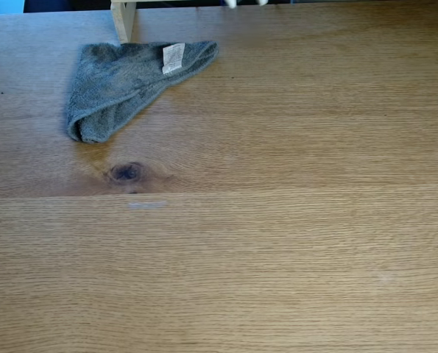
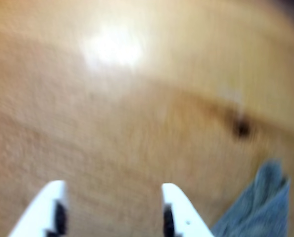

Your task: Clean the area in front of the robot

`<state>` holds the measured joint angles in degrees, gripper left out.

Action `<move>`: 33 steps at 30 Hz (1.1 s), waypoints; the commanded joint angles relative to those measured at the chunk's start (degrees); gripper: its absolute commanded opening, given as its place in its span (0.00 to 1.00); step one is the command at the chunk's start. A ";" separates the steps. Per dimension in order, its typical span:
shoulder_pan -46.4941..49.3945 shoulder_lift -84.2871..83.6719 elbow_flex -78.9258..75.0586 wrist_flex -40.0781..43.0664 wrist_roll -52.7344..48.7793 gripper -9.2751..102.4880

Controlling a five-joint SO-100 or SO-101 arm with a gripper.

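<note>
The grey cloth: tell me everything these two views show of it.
The grey cloth looks like terry towelling, folded into a rough triangle that tapers to a rounded tip at lower left in the fixed view. A small white care label lies on its upper right part. It rests flat on the wooden tabletop, above the dark knot, near a pale wooden post. In the blurred wrist view its edge shows at lower right, apart from the open claw.

Fixed view: the tabletop (image 1: 292, 243) lies bare from three through nine o'clock; only the cloth (image 1: 123, 81) and a wooden post (image 1: 123, 18) block eleven o'clock.
</note>
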<state>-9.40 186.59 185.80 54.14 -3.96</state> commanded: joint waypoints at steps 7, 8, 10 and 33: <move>-0.79 -31.55 -7.91 -21.80 -4.31 0.35; -0.18 -35.16 -11.25 -22.32 -3.69 0.36; 1.67 -42.28 -18.28 -22.59 -2.72 0.39; 57.30 -96.77 -56.60 -18.46 -9.05 0.52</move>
<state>42.54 92.81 134.56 37.97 -10.02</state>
